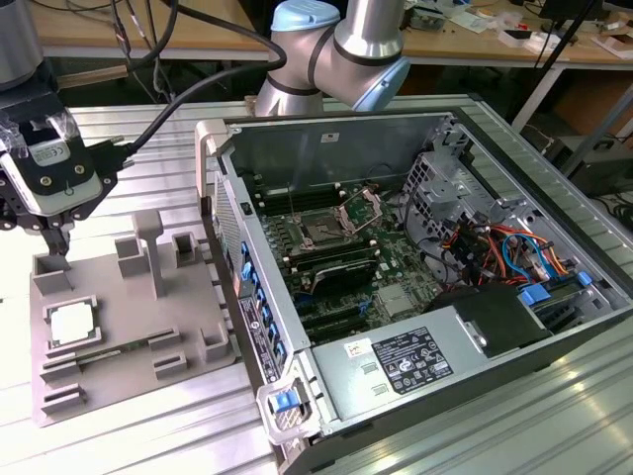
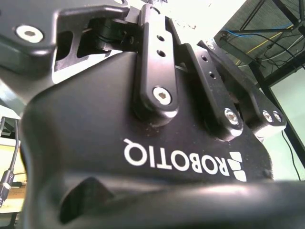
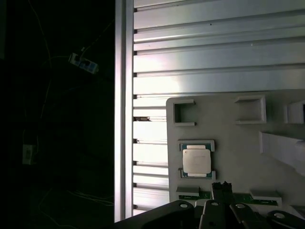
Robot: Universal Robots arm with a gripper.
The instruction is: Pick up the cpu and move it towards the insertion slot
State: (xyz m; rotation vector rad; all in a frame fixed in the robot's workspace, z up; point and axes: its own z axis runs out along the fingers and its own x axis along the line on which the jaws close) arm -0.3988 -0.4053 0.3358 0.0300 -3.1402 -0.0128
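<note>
the arm's gripper (image 1: 57,245) hangs over a back corner of the grey plastic fixture (image 1: 148,307) on the ribbed metal table (image 1: 148,129); it is closed. the cpu (image 1: 72,323) lies flat in a raised square frame on that fixture, near the gripper but apart from it. the insertion slot (image 1: 323,234) sits well apart, inside the open computer case (image 1: 435,134) toward the exterior view's right.
</note>
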